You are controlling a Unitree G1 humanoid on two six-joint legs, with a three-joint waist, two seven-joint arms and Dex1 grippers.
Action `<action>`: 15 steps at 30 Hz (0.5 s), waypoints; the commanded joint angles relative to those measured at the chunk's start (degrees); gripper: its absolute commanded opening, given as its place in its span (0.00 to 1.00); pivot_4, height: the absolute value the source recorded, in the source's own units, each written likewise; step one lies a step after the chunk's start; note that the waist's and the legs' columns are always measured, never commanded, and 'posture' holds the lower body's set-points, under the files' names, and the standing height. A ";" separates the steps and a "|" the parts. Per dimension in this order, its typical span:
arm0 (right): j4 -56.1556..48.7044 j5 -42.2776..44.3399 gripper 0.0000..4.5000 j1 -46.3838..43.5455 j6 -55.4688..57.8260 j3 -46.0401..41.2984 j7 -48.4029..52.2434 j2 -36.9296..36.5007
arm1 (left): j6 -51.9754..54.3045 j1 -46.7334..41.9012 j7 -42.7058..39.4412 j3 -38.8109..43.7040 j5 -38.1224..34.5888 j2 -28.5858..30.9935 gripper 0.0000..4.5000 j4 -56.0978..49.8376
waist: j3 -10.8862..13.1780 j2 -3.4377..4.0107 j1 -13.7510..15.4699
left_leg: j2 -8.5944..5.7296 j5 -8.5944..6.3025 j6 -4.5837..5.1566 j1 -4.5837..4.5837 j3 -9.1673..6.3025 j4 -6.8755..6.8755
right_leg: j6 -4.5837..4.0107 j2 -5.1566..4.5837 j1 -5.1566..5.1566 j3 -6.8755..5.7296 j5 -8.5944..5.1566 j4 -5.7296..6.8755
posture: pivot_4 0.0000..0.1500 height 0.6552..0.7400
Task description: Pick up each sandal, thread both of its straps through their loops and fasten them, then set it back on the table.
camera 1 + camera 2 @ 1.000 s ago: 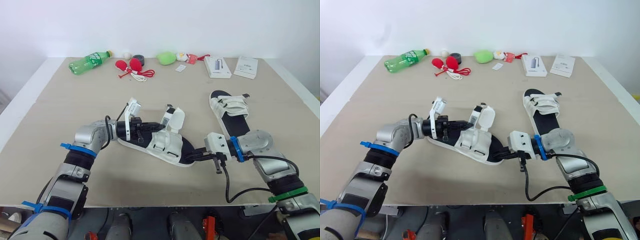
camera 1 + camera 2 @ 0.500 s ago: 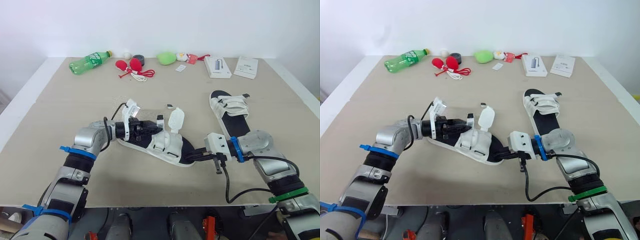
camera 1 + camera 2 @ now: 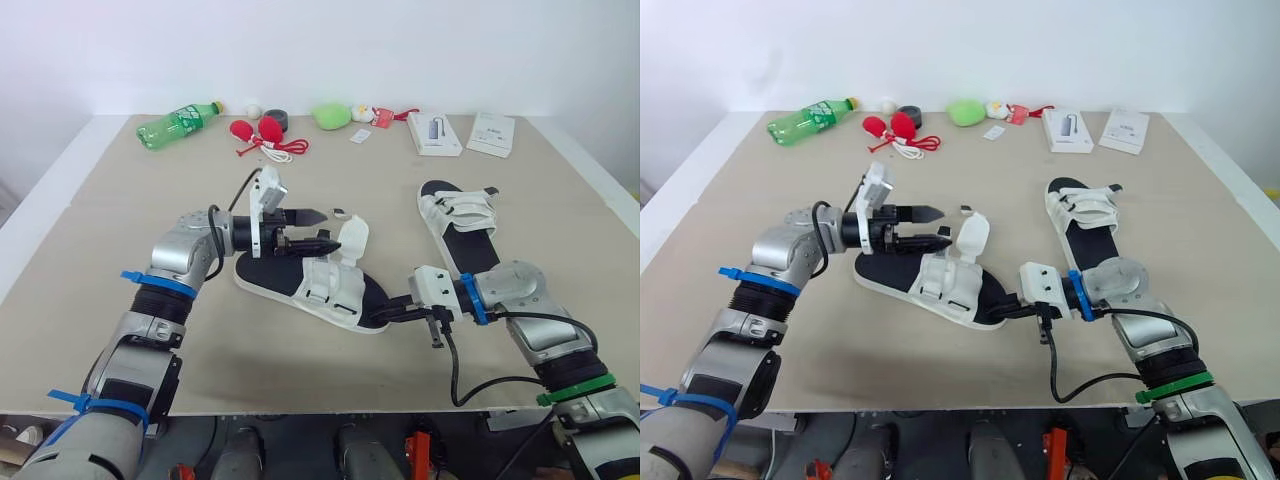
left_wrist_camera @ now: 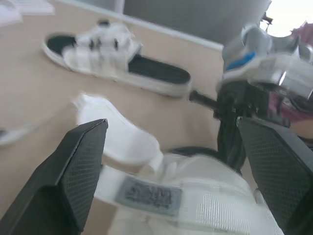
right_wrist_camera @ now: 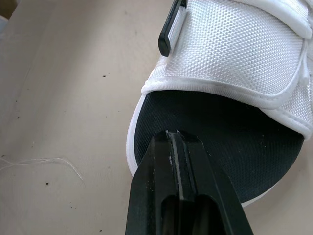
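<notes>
The unfastened sandal (image 3: 300,288) is lying on the surface (image 3: 120,200), its long axis running from arm to arm. The left end effector (image 3: 322,229) (the nearer one, fingers spread and empty) is pointing at the raised strap (image 3: 352,240) just beside it. The right end effector (image 3: 395,313), pinched closed, is resting at the opposite end.

We can read no text anywhere: the grey tag (image 4: 149,196) on the near sandal (image 4: 215,210) is blurred, and print on the green bottle (image 3: 180,122) and white boxes (image 3: 435,133) is too small.
</notes>
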 commanded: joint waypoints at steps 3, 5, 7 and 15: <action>0.69 -1.82 0.00 0.53 0.68 0.06 -0.23 -0.79 | -3.56 -5.22 -2.89 0.22 3.90 -0.75 0.97 12.23 | 0.00 -0.01 -0.02 | -0.01 0.00 0.00 -0.01 0.00 0.00 | 0.01 0.00 -0.01 0.00 0.00 -0.02 | 1.00 1.00; 0.62 -1.82 0.00 0.66 0.69 -0.17 -0.48 -0.89 | -3.98 -6.46 -3.73 0.62 4.65 -1.53 0.97 15.47 | 0.00 -0.01 -0.08 | -0.02 0.00 0.00 -0.01 0.00 0.00 | 0.01 -0.01 -0.01 0.00 0.00 -0.01 | 1.00 1.00; 0.59 -1.95 0.00 0.80 0.64 -0.33 -0.79 -0.99 | -5.69 -7.14 -4.57 0.77 5.51 -2.08 0.97 17.29 | 0.00 -0.01 -0.09 | -0.02 0.00 0.00 -0.03 0.00 -0.02 | 0.01 -0.01 -0.01 0.00 -0.01 -0.02 | 1.00 1.00; -0.15 -1.87 0.00 1.60 0.91 -0.51 -1.17 -1.39 | -7.21 -9.07 -6.32 1.66 7.15 -3.28 0.60 20.41 | 0.00 -0.01 -0.10 | -0.02 0.00 0.00 -0.04 -0.01 -0.02 | 0.03 -0.01 -0.02 0.01 -0.01 -0.02 | 1.00 1.00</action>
